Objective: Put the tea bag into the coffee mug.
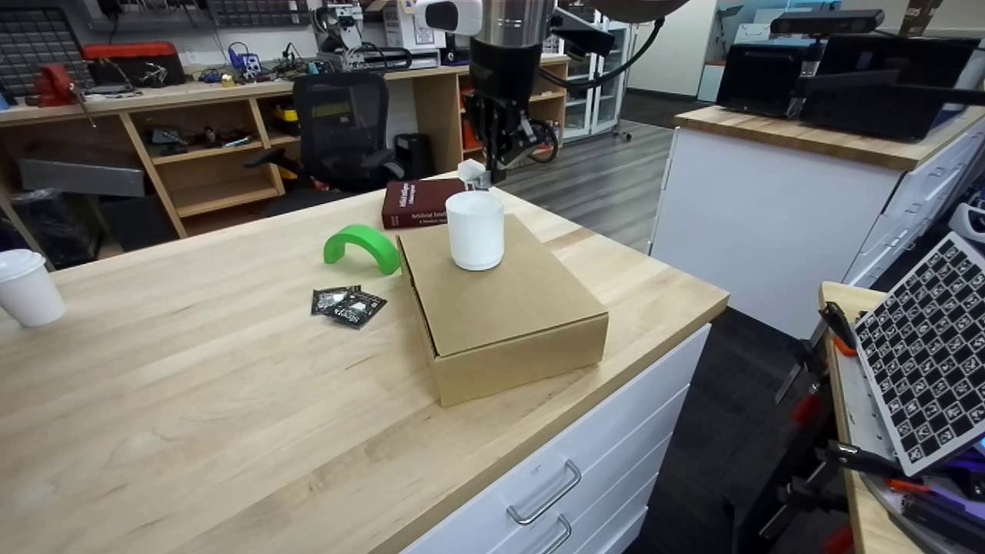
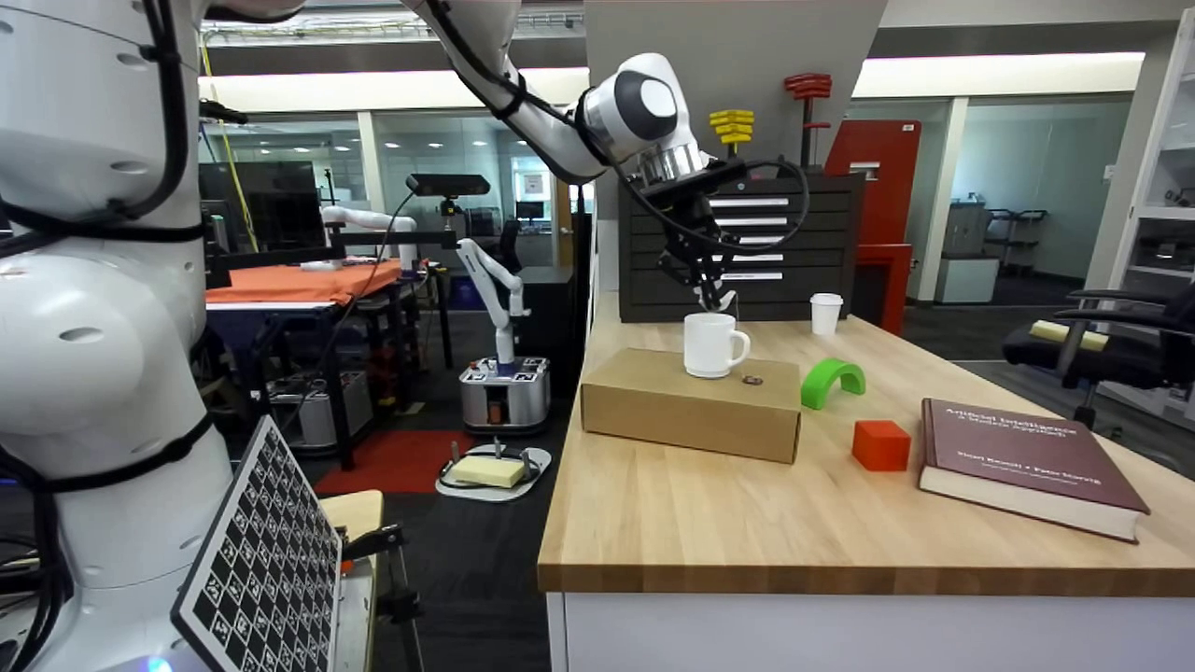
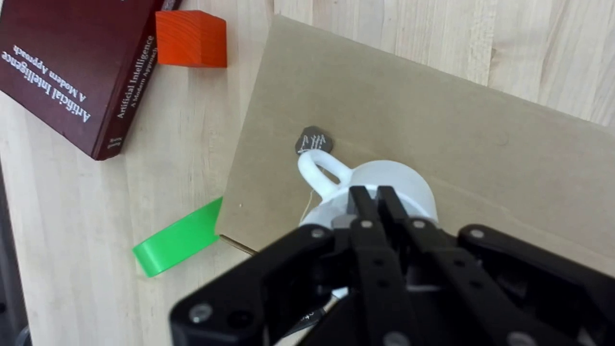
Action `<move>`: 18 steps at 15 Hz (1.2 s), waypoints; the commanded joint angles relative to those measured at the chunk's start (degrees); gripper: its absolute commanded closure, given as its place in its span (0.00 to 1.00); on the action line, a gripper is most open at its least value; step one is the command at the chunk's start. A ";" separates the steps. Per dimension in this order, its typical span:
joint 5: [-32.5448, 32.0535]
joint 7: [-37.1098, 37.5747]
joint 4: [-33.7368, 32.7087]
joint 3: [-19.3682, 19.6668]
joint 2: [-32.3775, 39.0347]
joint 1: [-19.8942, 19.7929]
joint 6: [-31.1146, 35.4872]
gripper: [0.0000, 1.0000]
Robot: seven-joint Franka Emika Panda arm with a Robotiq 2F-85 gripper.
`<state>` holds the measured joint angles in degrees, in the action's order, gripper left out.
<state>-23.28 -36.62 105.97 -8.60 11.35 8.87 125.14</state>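
The white coffee mug point(image 1: 475, 235) stands upright on a cardboard box; it also shows in an exterior view point(image 2: 707, 345) and the wrist view point(image 3: 396, 179), handle toward the green arch. My gripper point(image 1: 495, 175) is above the mug, fingers nearly together, also seen in an exterior view point(image 2: 714, 299) and the wrist view point(image 3: 372, 190). The whitish tea bag point(image 1: 472, 174) is pinched at the fingertips, at or just above the mug's rim; it shows small in an exterior view point(image 2: 724, 301) and pale in the wrist view point(image 3: 331, 209). Its thin string leads to a dark tag point(image 3: 313, 140) by the handle.
The cardboard box point(image 1: 508, 300) lies on the wooden table. A green arch point(image 1: 363, 245) and dark flat packets point(image 1: 350, 305) lie beside it. A maroon book point(image 2: 1018, 453) and a red block point(image 2: 880, 445) are near. A smaller white cup point(image 2: 825, 314) stands farther off.
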 commanded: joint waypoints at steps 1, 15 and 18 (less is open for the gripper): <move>-1.03 0.88 -0.65 0.75 1.09 -0.60 2.73 0.98; 7.73 -4.65 -2.50 0.62 1.59 -2.01 2.29 0.98; 9.19 -5.65 -2.76 0.75 1.60 -2.24 2.20 0.98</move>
<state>-16.03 -40.02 104.09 -7.15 12.91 7.97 127.55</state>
